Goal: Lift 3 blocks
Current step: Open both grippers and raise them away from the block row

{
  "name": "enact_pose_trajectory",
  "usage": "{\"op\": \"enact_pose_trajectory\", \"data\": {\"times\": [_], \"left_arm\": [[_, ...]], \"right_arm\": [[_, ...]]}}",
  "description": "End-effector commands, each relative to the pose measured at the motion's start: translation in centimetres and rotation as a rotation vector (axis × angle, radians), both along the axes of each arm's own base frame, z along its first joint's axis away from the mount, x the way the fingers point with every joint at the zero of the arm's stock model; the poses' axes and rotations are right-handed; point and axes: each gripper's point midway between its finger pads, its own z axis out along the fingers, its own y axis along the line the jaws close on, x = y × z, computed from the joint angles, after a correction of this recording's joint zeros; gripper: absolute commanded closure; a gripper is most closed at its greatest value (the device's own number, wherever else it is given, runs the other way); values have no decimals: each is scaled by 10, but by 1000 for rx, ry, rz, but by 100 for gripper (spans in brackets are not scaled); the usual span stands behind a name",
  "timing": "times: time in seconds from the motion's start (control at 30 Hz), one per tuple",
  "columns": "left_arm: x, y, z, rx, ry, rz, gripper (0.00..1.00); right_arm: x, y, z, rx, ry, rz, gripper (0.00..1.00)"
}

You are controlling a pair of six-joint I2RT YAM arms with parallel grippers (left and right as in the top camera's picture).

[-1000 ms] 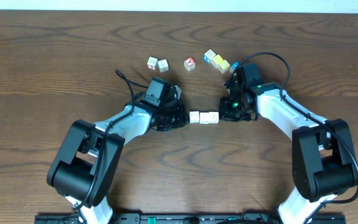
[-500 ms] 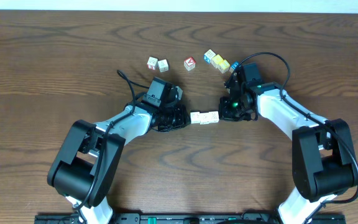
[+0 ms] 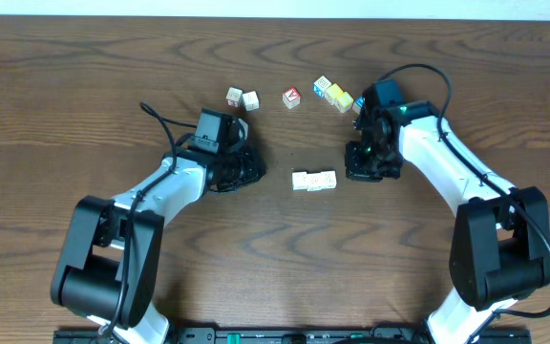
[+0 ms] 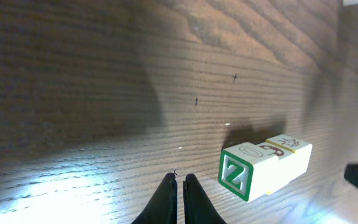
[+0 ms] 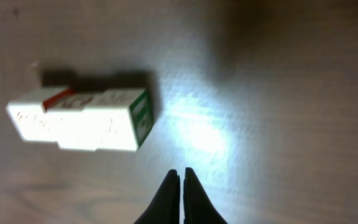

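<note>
Blocks (image 3: 313, 180): one touching row, resting on the counter (image 3: 84, 76).
My left pincer (image 4: 180, 183): pressed together, empty (9 o'clock of row, apart).
My right pincer (image 5: 180, 179): pressed together, empty, 3 o'clock, apart.

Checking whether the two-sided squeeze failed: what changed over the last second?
Both grippers backed off the row of blocks: the left gripper drew back left, the right gripper slightly right. The row lies on the table, barely shifted. The far cubes stayed put.
</note>
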Motion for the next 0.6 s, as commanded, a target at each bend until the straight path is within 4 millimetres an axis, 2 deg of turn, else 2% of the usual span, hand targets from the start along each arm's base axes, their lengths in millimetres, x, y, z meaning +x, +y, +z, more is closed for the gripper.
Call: {"op": "enact_pose_trajectory", "data": {"times": [0.0, 0.1, 0.23, 0.37, 0.57], "left_arm": [[0, 11, -4, 74, -13, 17, 93], [-2, 23, -12, 151, -1, 49, 93], [-3, 32, -16, 201, 11, 76, 93], [-4, 35, -18, 217, 23, 95, 93], [-4, 35, -18, 217, 23, 95, 93]], "right_arm": [[-20, 22, 1, 51, 51, 85, 99], [-41, 36, -10, 31, 86, 129, 99], [-51, 59, -22, 27, 64, 148, 99], [-49, 52, -35, -97, 13, 100, 99], [-44, 68, -39, -77, -52, 132, 99]]}}
